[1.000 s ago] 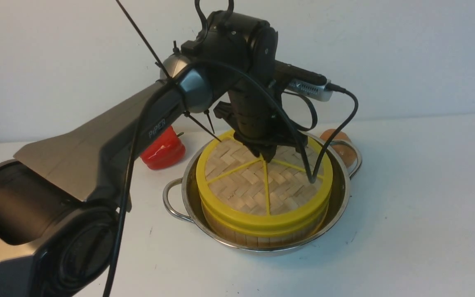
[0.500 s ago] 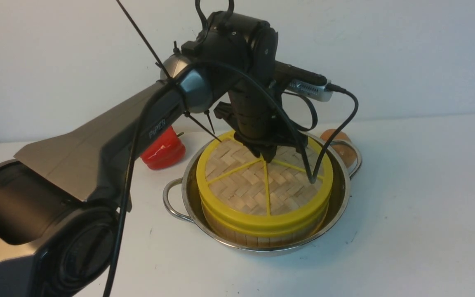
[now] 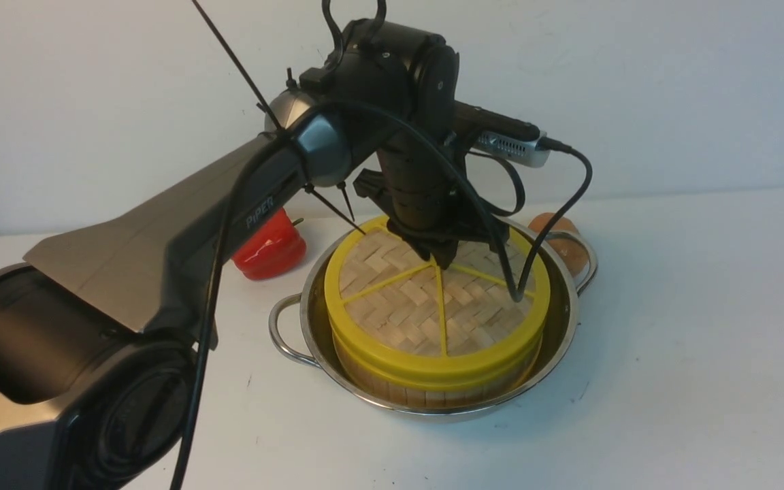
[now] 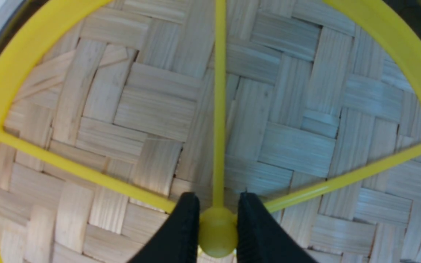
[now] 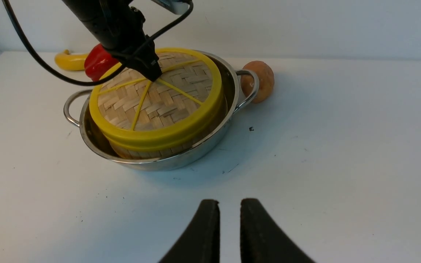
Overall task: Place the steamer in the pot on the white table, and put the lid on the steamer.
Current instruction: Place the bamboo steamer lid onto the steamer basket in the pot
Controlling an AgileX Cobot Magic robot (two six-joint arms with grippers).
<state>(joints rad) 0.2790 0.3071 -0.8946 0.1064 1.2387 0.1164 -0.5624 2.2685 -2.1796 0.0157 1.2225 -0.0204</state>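
"Your left gripper (image 4: 218,223)?"
"Closed on the centre knob of the lid (image 3: 392,292); your lid lay on the steamer (image 3: 426,396)."
"Steamer?"
"Inside your pot (image 3: 559,340), on the white table (image 3: 671,354)."
"Your right gripper (image 5: 229,223)?"
"Fingers parted slightly, nothing between them."

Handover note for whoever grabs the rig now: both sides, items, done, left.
Left end effector: jaws closed on the lid's centre knob.
Right end effector: open, nothing between the fingers, over the table.
Steamer: inside the pot, lid on top.
Done: steamer in pot; lid looks seated.
Left: probably just release the knob and lift the left arm away, watching that the lid doesn't shift.
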